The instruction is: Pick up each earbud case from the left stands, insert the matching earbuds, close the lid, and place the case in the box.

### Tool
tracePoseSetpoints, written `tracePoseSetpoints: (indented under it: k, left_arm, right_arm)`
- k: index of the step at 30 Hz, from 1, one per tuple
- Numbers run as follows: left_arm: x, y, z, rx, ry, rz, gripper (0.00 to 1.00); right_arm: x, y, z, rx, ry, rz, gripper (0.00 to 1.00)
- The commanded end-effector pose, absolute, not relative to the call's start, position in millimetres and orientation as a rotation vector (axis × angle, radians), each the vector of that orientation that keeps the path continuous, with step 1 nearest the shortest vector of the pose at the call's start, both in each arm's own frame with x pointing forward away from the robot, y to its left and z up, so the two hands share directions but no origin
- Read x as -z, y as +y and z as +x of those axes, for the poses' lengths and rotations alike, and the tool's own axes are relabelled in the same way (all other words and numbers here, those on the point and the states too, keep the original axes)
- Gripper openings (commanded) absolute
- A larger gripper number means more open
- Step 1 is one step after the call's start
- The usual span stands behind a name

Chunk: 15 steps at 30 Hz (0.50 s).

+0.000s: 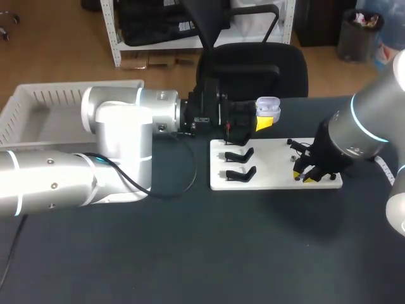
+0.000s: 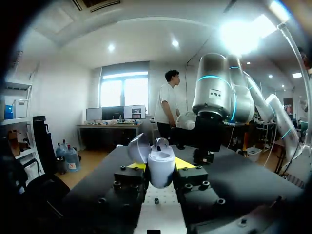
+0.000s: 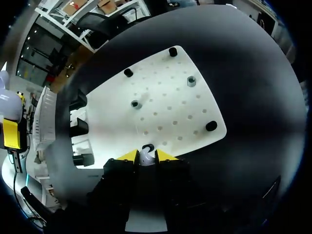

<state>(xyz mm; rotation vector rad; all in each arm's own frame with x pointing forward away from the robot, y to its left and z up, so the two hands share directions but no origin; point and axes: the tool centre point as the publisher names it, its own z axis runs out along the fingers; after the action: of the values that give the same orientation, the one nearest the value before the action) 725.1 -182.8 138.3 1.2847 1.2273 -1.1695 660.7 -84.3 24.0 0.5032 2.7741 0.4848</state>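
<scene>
Our left gripper clamps the open case, so we hold it level while our right gripper, pinching an earbud, is low over the white board.

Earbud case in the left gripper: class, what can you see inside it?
With the lid open, the earbud case shows what looks like one earbud poking up inside; its front wall hides the rest of the cavity.

Dark table under a white perforated board, black cable alongside.
</scene>
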Motion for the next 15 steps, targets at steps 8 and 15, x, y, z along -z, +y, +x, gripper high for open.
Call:
tracePoseSetpoints:
  k: [8,15]
  left_arm:
    - [-137,-183,723,1.163,1.224,1.277,0.00]
    - [-137,-183,723,1.163,1.224,1.277,0.00]
  right_arm:
    - [-25,-85,657,-0.474,2.770,0.516,0.00]
    - [-44,-91,652,-0.496,2.775,0.511,0.00]
